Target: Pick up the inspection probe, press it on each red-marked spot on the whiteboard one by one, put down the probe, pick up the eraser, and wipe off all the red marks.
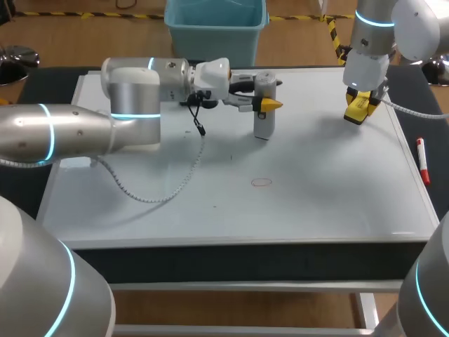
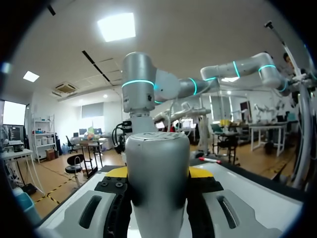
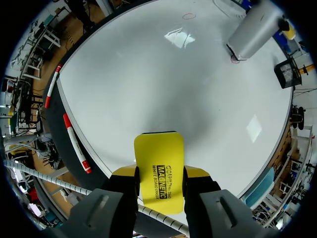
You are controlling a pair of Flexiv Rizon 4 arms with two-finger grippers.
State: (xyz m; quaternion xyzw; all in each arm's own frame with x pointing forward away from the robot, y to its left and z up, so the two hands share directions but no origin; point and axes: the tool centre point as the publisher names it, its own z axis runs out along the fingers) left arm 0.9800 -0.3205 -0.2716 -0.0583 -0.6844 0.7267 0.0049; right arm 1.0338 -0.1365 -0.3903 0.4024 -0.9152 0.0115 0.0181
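A grey cylindrical probe (image 1: 263, 105) is held upright with its lower end just above the whiteboard (image 1: 316, 203), toward the back middle. My left gripper (image 1: 267, 105) is shut on it from the side; in the left wrist view the probe (image 2: 158, 178) fills the gap between the yellow-tipped fingers (image 2: 200, 172). A red oval mark (image 1: 261, 182) lies on the board nearer the front, also visible as the red oval (image 3: 188, 16) in the right wrist view. My right gripper (image 1: 359, 109) hangs over the board's back right, shut on a yellow eraser (image 3: 158, 158).
A red marker pen (image 1: 421, 160) lies along the board's right edge. A white coiled cable (image 1: 165, 193) from my left wrist drapes onto the board's left half.
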